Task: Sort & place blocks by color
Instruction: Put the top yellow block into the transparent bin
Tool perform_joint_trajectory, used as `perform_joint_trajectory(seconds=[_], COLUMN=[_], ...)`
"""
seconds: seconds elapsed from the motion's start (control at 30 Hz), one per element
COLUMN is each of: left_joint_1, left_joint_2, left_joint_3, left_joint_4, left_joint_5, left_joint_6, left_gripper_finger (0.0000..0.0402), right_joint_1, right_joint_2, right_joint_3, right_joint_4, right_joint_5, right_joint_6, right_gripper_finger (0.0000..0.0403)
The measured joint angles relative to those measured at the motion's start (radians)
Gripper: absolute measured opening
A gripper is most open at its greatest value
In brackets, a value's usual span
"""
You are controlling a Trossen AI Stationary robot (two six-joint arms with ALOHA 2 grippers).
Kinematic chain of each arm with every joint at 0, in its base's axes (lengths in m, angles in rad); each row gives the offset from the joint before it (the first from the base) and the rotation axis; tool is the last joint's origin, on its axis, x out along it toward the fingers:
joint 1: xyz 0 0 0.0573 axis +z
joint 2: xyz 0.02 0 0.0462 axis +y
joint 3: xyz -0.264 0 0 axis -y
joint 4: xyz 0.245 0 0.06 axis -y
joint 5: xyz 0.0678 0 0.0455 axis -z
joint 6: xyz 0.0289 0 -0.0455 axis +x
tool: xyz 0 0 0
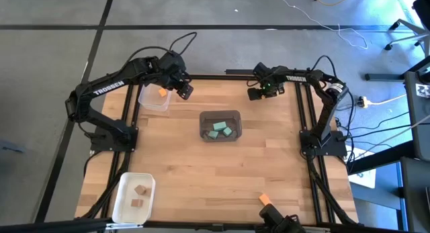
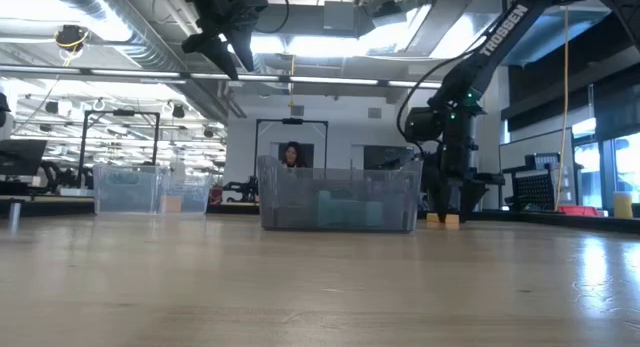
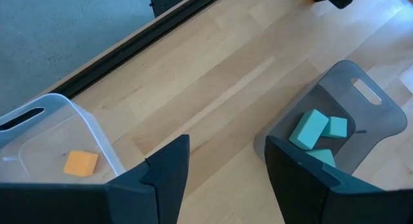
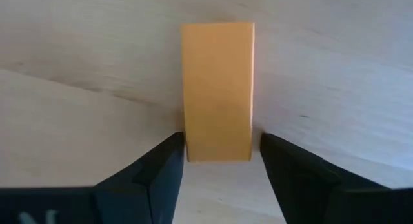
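Right gripper (image 4: pixel 217 153) low at table's (image 1: pixel 201 166) far edge, fingers spread, straddling orange block (image 4: pixel 217 88), contact unclear. Left gripper (image 3: pixel 226 166) spread, empty, above table between clear and grey bins. Workshop behind.

Matt orange block (image 4: pixel 217 88), wood table (image 4: pixel 77 50)

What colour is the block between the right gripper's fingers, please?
Orange; the flat rectangular block shows best in the right wrist view.
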Motion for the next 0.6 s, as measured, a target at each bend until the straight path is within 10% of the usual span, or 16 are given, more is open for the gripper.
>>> perform_joint_trajectory(seconds=[0.6], left_joint_1=[0.000], left_joint_2=[0.000], left_joint_3=[0.000], left_joint_4=[0.000], left_joint_5=[0.001], left_joint_6=[0.000], left_gripper_finger=[0.0193], right_joint_1=[0.001], right_joint_2=[0.005], right_joint_3=[-0.015], right_joint_4=[0.045], right_joint_5=[0.040], right_joint_6=[-0.076], right_gripper_finger=[0.0156])
